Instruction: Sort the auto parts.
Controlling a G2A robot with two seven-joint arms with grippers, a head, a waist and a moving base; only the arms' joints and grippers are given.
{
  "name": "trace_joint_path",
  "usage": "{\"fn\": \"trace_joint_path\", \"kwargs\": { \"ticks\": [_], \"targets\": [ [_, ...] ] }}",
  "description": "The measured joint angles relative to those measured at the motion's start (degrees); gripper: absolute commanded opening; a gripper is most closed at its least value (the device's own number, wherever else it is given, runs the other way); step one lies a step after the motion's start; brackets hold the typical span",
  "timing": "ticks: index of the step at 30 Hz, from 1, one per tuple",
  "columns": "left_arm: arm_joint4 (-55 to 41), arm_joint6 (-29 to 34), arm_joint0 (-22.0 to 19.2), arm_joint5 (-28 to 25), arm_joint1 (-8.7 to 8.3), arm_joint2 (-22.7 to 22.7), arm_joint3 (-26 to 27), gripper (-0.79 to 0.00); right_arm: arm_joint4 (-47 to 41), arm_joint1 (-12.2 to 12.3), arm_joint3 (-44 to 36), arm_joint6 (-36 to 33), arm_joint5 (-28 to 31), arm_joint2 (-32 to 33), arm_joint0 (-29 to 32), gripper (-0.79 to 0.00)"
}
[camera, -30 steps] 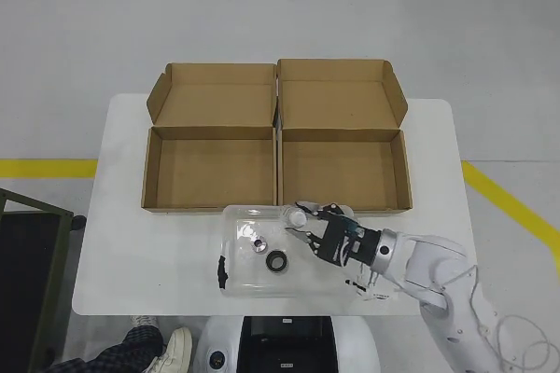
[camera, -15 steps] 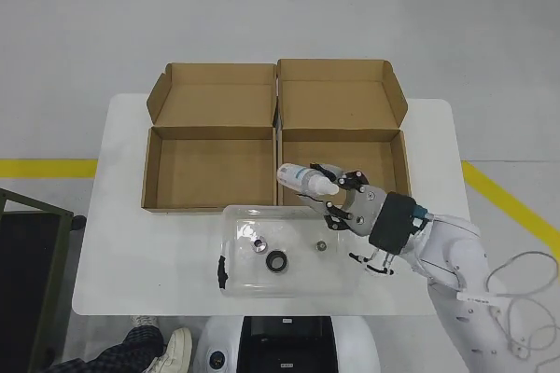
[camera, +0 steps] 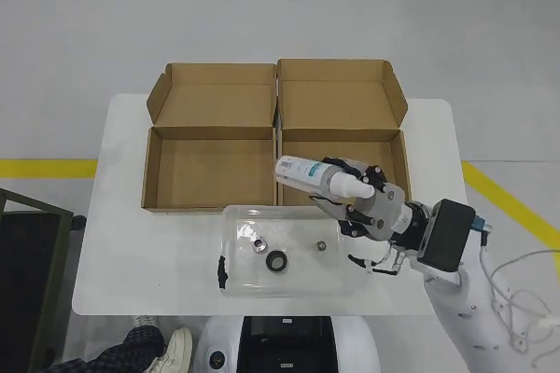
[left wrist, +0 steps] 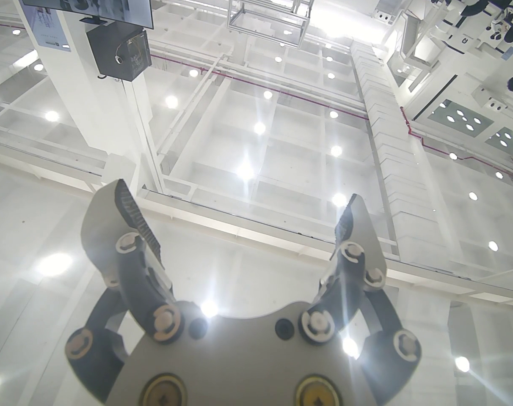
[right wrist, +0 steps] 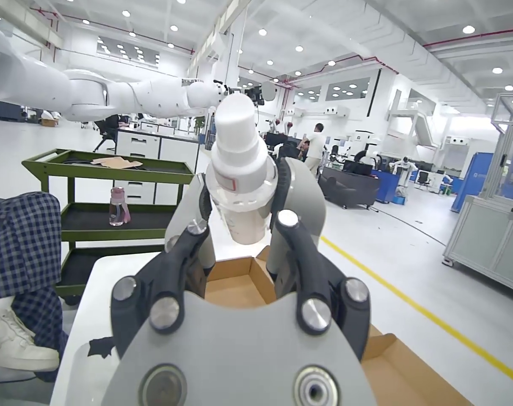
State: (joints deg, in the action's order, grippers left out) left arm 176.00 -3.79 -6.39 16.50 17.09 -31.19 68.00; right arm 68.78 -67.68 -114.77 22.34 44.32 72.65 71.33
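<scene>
While tight on one bottle (camera: pixel 303 171), right gripper (camera: pixel 345 192) near two boxes (camera: pixel 210 172); left gripper (left wrist: pixel 239 209) wide.

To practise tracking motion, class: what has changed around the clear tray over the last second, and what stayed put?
The right gripper, shut on the white bottle, lifted it out of the clear tray and carried it up toward the right cardboard box. The black ring and the small metal parts stayed where they lay in the tray.
</scene>
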Motion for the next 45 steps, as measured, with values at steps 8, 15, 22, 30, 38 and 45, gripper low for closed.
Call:
{"fn": "trace_joint_path", "kwargs": {
  "ticks": [8, 15, 22, 30, 38, 45],
  "targets": [
    [0.0, 0.0, 0.0, 0.0, 0.0, 0.0, 0.0, 0.0, -0.7, -0.1, 1.9, 3.1, 1.7, -0.8, -0.3, -0.785],
    [0.0, 0.0, 0.0, 0.0, 0.0, 0.0, 0.0, 0.0, -0.1, -0.1, 2.4, 2.0, 1.9, -1.3, -0.9, -0.785],
    [0.0, 0.0, 0.0, 0.0, 0.0, 0.0, 0.0, 0.0, 0.2, 0.0, 3.9, -1.2, 1.0, -1.2, -1.2, -0.785],
    [0.0, 0.0, 0.0, 0.0, 0.0, 0.0, 0.0, 0.0, -4.6, -0.3, 11.9, -9.8, -2.4, -2.6, -3.2, -0.785],
    [0.0, 0.0, 0.0, 0.0, 0.0, 0.0, 0.0, 0.0, -3.2, -0.6, 17.8, -18.7, -6.6, -4.0, -7.1, -0.785],
    [0.0, 0.0, 0.0, 0.0, 0.0, 0.0, 0.0, 0.0, -4.7, -0.7, 22.7, -24.9, -7.0, -4.5, -10.3, -0.785]
  ]
}}
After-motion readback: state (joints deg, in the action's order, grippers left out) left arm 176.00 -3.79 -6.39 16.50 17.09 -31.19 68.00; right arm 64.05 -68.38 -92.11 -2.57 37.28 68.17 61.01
